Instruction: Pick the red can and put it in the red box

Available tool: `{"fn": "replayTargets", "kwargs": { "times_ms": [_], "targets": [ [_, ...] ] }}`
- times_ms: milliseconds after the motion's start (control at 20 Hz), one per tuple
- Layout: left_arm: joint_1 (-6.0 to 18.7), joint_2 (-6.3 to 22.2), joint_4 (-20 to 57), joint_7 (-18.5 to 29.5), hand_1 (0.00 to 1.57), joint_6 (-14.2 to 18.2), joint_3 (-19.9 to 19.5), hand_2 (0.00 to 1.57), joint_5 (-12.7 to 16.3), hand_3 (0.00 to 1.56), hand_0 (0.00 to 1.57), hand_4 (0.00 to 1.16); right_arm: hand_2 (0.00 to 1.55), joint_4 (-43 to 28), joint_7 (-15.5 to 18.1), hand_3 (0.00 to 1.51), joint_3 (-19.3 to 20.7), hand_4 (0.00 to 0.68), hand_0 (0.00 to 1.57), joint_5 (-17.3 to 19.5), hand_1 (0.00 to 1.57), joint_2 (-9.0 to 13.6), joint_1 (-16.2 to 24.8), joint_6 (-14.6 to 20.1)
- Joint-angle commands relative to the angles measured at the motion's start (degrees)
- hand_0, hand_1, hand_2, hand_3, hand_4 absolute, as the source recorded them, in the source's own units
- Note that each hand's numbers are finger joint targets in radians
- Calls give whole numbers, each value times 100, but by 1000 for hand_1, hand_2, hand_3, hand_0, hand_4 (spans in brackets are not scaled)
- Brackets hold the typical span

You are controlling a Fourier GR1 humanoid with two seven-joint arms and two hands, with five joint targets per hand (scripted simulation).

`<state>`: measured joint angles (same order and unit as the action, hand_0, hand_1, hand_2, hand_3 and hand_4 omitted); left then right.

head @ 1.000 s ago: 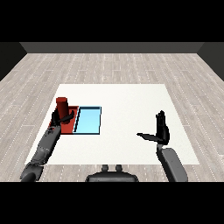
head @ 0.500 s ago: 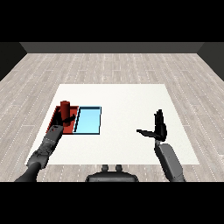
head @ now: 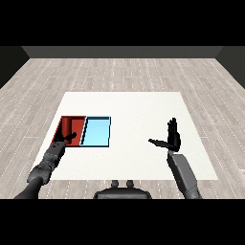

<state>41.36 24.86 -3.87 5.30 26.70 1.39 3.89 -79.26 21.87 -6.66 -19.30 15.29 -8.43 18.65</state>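
Note:
The red can (head: 73, 126) stands inside the red tray (head: 64, 125), which lies at the table's left, and its colour blends with the tray floor. My left hand (head: 65, 139) is at the tray's near edge, just in front of the can. Its fingers are relaxed and hold nothing. My right hand (head: 172, 137) hovers over the right part of the table, far from the can, fingers straight and pointing up with the thumb out to the left.
The light blue tray (head: 97, 132) lies right beside the red tray, touching its right side. The white table (head: 134, 110) stretches bare between the trays and my right hand.
My left hand has let go of the red can and drawn back to the red tray's near edge. The can now sits lower, inside the tray. The right hand has barely moved.

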Motion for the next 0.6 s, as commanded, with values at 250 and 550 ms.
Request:
{"fn": "replayTargets", "kwargs": {
  "times_ms": [250, 550],
  "targets": [
    [258, 356, 229, -438, 0, -696, 135, 0, -202, 0, 0, 0, 0, 79, 177, 0, 230, 0, 0, -116, 0, 35, 66, -245],
    [140, 46, -353, 716, 0, -196, -329, 0, 217, 0, 0, 0, 0, -293, 30, 0, 155, 0, 0, -143, 0, 32, 131, -334]
  ]
}}
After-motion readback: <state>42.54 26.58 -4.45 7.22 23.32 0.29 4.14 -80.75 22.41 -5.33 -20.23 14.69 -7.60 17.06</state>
